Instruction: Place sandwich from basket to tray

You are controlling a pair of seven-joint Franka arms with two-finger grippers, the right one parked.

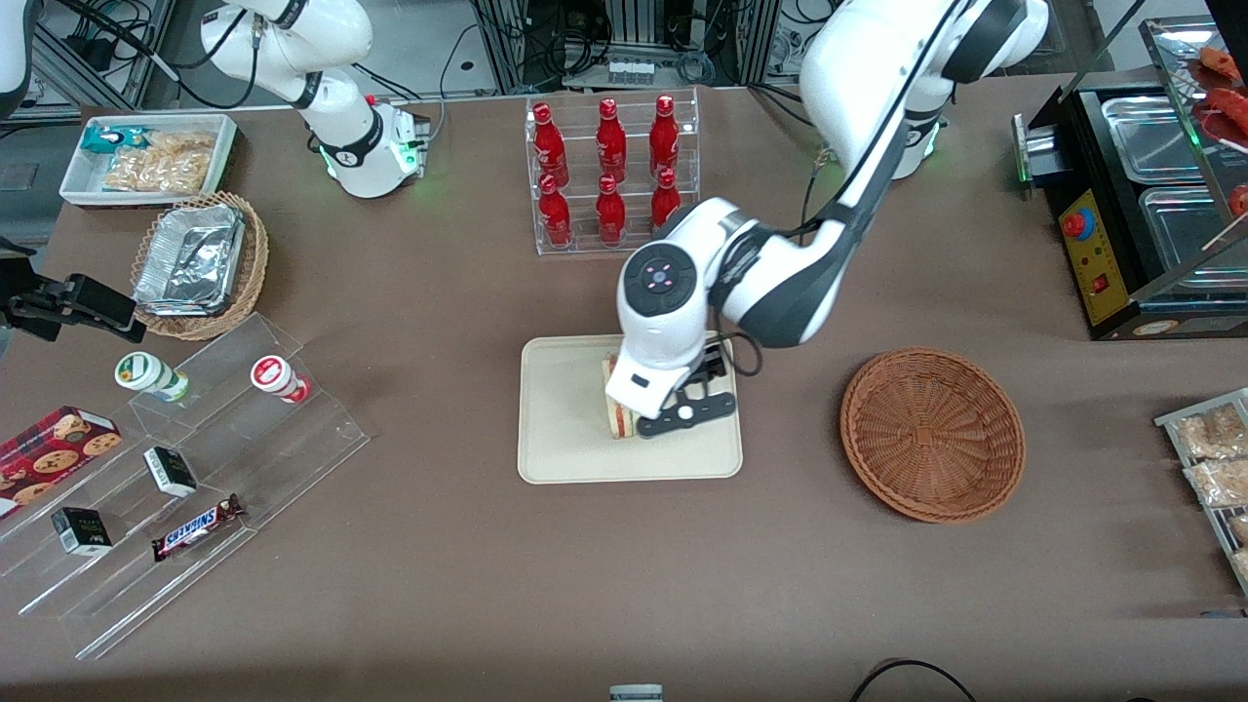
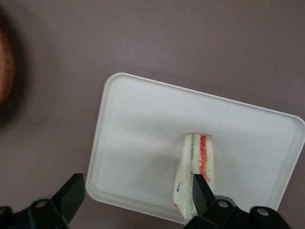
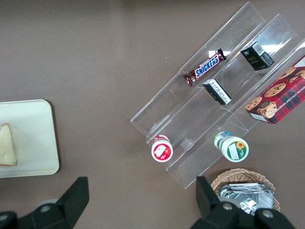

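Note:
The sandwich (image 1: 616,417) (image 2: 198,162) lies on the cream tray (image 1: 565,439) (image 2: 143,119), its red and green layers showing along one edge. My gripper (image 1: 651,409) (image 2: 136,183) hovers well above the tray, open wide, with nothing held between its fingers. One black finger (image 2: 200,191) overlaps the sandwich's edge in the wrist view; the other finger (image 2: 71,195) sits past the tray's rim. The reddish-brown wicker basket (image 1: 931,434) (image 2: 5,71) stands empty beside the tray, toward the working arm's end. The parked arm's wrist view also catches the sandwich (image 3: 7,145) on the tray (image 3: 33,138).
A clear rack of red bottles (image 1: 609,175) stands farther from the camera than the tray. Toward the parked arm's end are an acrylic stepped shelf (image 1: 195,468), a lighter wicker basket with foil trays (image 1: 200,263) and a white bin (image 1: 146,156). A food warmer (image 1: 1141,214) and bagged snacks (image 1: 1214,458) sit toward the working arm's end.

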